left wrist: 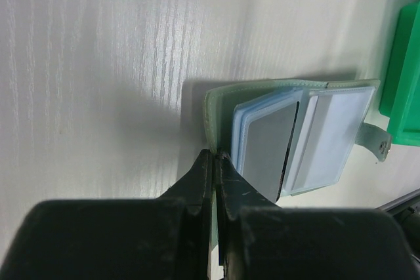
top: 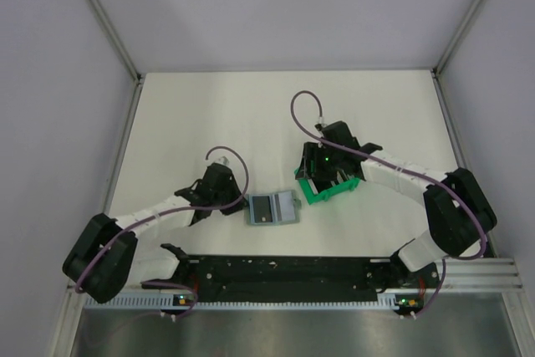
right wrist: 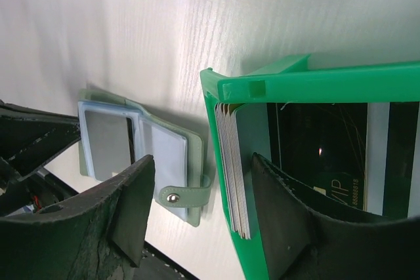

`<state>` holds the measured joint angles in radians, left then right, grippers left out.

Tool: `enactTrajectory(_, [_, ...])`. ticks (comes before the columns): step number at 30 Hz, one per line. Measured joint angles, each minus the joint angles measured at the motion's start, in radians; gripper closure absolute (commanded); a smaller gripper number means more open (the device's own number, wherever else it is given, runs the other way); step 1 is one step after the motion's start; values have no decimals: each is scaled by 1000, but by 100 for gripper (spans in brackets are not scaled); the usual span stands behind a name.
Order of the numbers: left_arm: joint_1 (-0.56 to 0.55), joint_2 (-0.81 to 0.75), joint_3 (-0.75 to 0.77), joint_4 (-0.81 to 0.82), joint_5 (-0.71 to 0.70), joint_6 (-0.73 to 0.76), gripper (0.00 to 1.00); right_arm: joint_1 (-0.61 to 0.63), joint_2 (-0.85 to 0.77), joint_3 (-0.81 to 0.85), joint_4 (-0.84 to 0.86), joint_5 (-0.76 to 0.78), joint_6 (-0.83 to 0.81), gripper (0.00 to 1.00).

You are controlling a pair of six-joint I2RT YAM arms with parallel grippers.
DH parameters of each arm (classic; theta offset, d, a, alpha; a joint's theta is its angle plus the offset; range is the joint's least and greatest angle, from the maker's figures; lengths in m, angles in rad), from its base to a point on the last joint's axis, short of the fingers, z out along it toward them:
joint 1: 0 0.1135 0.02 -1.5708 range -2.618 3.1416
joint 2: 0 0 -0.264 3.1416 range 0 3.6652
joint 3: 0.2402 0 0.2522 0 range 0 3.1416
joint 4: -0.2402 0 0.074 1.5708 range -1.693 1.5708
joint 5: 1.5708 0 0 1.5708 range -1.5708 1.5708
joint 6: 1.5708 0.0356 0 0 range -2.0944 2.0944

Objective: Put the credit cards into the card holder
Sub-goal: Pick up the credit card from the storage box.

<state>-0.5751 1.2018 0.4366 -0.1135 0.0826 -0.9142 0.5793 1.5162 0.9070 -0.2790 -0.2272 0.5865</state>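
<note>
The card holder (top: 272, 207) lies open on the table, grey-green outside and light blue inside, with a snap strap (right wrist: 187, 195). A grey card (left wrist: 266, 142) sits in its left sleeve. My left gripper (left wrist: 215, 155) is shut on the holder's left cover edge. It also shows in the top view (top: 241, 204). The other credit cards (right wrist: 233, 168) stand on edge as a stack against the inner wall of the green bin (right wrist: 315, 83). A black card (right wrist: 321, 155) lies behind them. My right gripper (right wrist: 202, 160) is open, one finger outside the bin wall and one inside beside the stack.
The green bin (top: 334, 191) stands just right of the card holder, and its corner shows in the left wrist view (left wrist: 403, 83). A black rail (top: 284, 269) runs along the table's near edge. White walls close off the left, back and right.
</note>
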Motion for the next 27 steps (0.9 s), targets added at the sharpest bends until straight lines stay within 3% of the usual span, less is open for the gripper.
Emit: enactTrajectory(27, [19, 33, 20, 0, 34, 24, 100, -1, 34, 12, -40, 14, -27, 39])
